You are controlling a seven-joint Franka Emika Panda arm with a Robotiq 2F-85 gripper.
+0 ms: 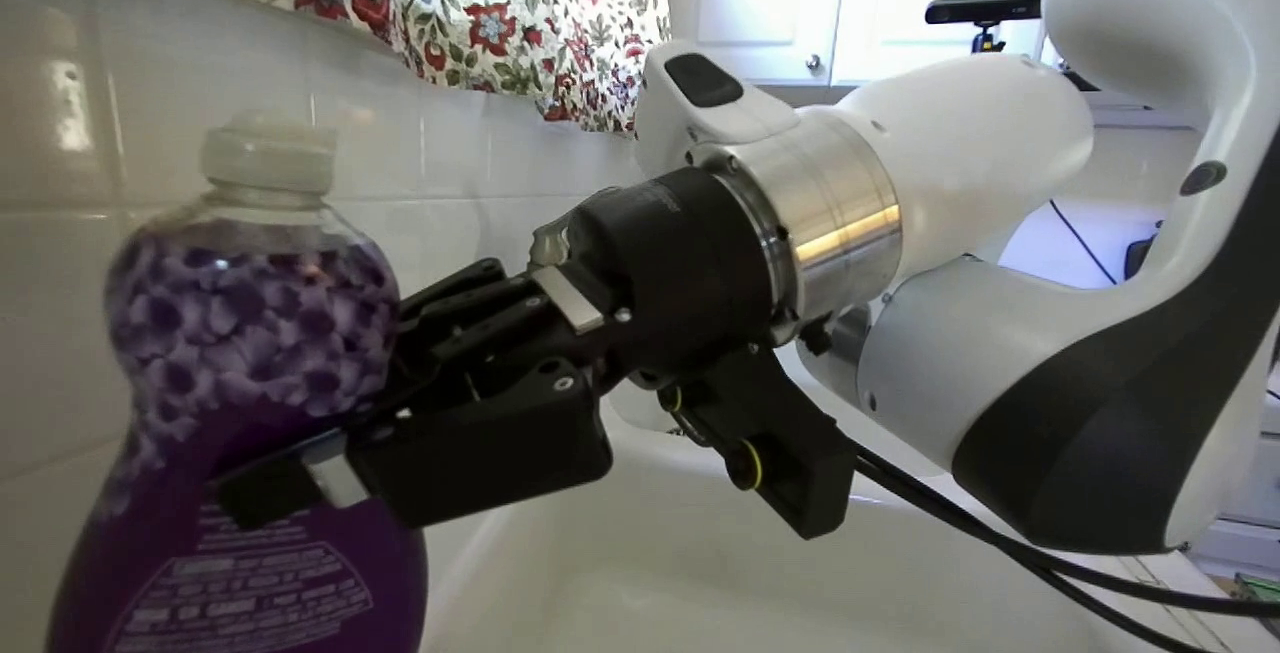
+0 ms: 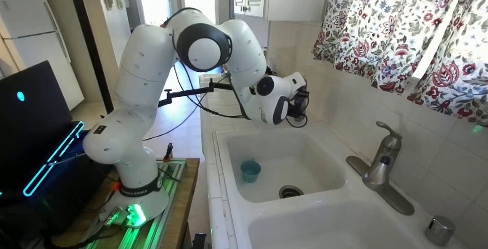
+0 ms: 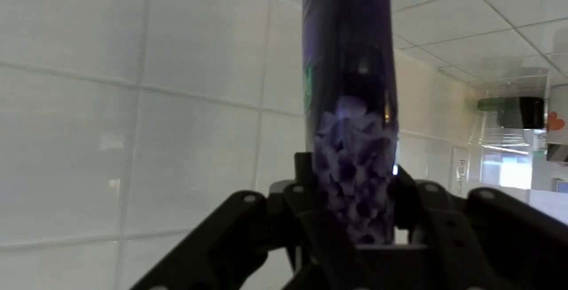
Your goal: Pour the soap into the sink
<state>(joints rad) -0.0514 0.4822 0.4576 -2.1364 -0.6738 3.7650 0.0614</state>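
The soap [image 1: 250,333] is nearly upright in the gripper [image 3: 352,176], whose fingers clasp its narrow waist, with the tiled wall [image 3: 66,148] near them and the floral curtain [image 1: 490,13] above. Its base is cut off or hard to make out in every view. Below and beside the gripper, the sink [image 2: 316,161] leaves free room within its rim around a blue cup [image 2: 250,170]; the faucet [image 2: 383,157] stands well apart from the fingers.
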